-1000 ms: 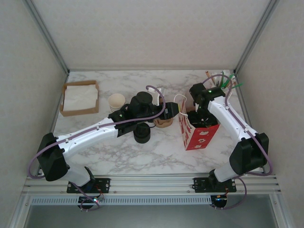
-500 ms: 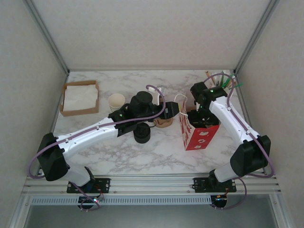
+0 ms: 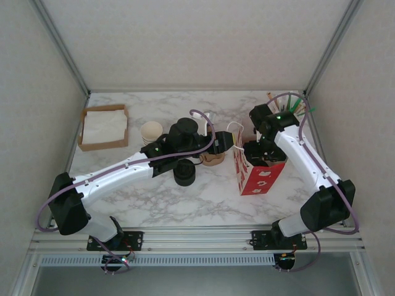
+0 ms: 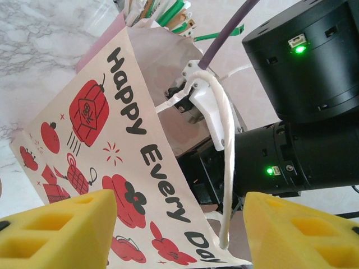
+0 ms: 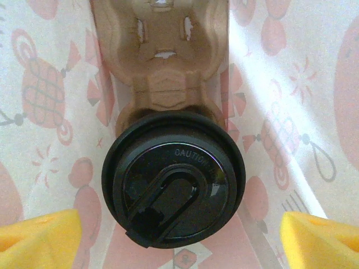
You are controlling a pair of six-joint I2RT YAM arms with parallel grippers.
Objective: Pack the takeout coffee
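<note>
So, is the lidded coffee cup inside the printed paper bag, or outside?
Inside. The right wrist view looks down on its round black plastic lid, beside a brown cardboard carrier, between the bag's printed paper walls.

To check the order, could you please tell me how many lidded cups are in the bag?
1. The lidded cup sits in the brown carrier inside the bag, seen from the right wrist. Others may be hidden outside that view.
</note>
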